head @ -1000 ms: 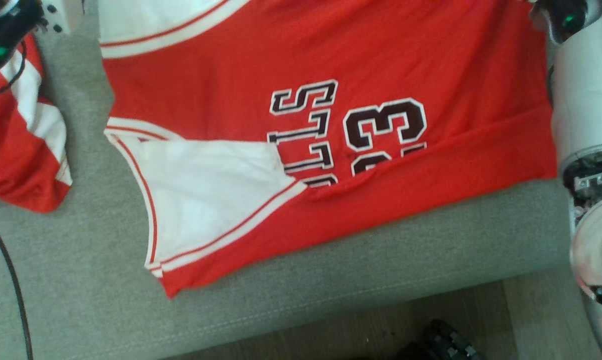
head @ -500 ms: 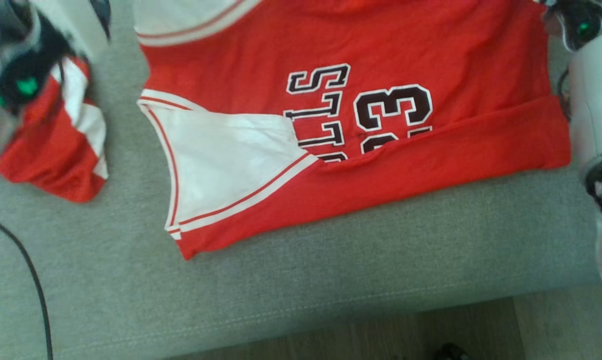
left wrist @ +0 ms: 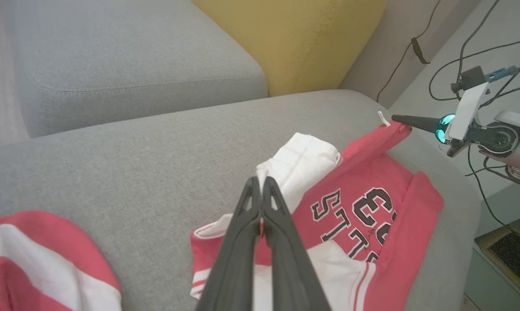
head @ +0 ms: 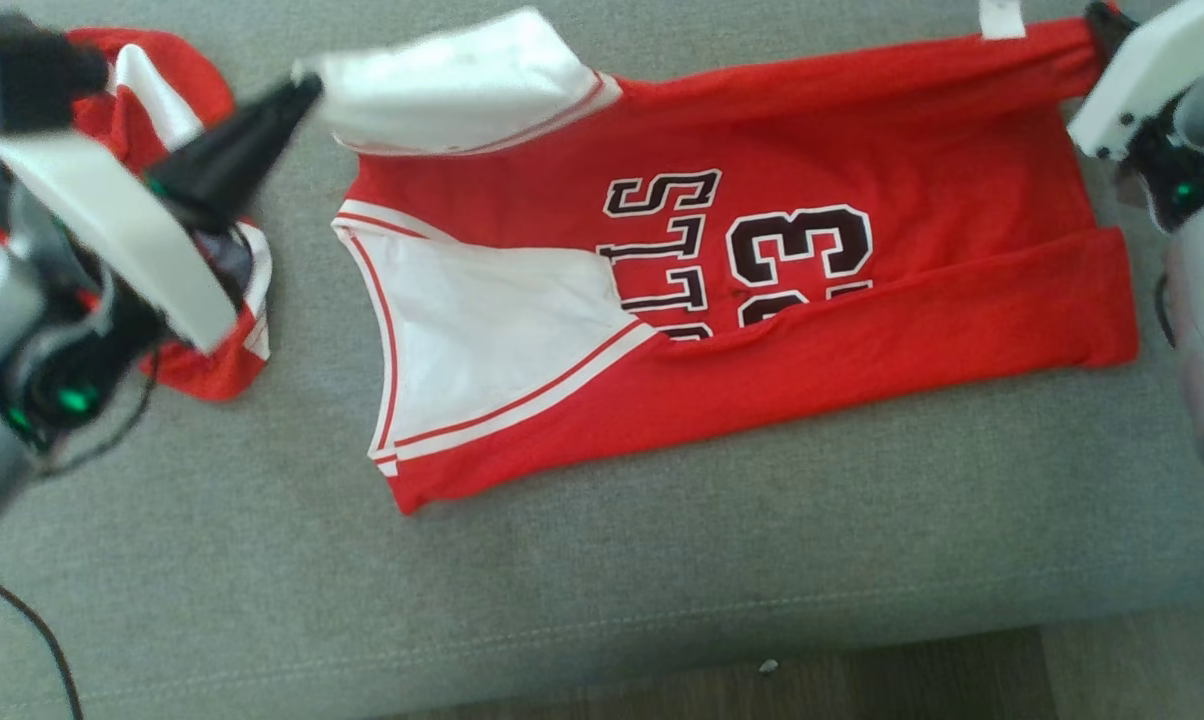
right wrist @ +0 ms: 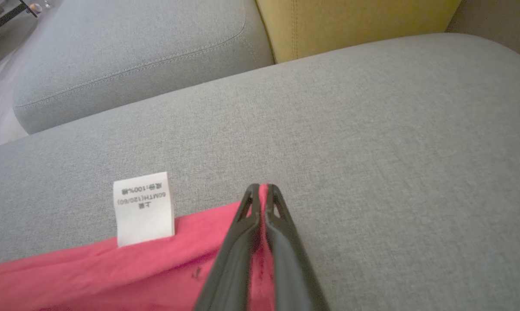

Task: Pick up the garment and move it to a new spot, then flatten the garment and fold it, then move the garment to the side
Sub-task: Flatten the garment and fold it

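Jersey (head: 862, 330) lay spread on a grey sofa (head: 662, 580), print side up: red, with white shoulder panels, dark letters and the number 33.

In the head view, the left gripper (head: 304, 88) reached in from the upper left. Its fingers were clamped on the far white shoulder panel, which was lifted off the seat. The right gripper (head: 1097, 20) sat at the upper right, on the far corner of the red hem, near a white label (head: 1002, 18). A second garment (head: 217, 365), red and white, lay bunched at the left, partly under the left arm.

In the left wrist view, the two dark fingers pressed together with white fabric pinched at their tips. The jersey spread beyond them to the right. A yellow cushion (left wrist: 294, 39) stood behind the seat.

In the right wrist view, the fingers were closed tight on the red hem, with a sliver of red showing between their tips. The label lay just to their left.
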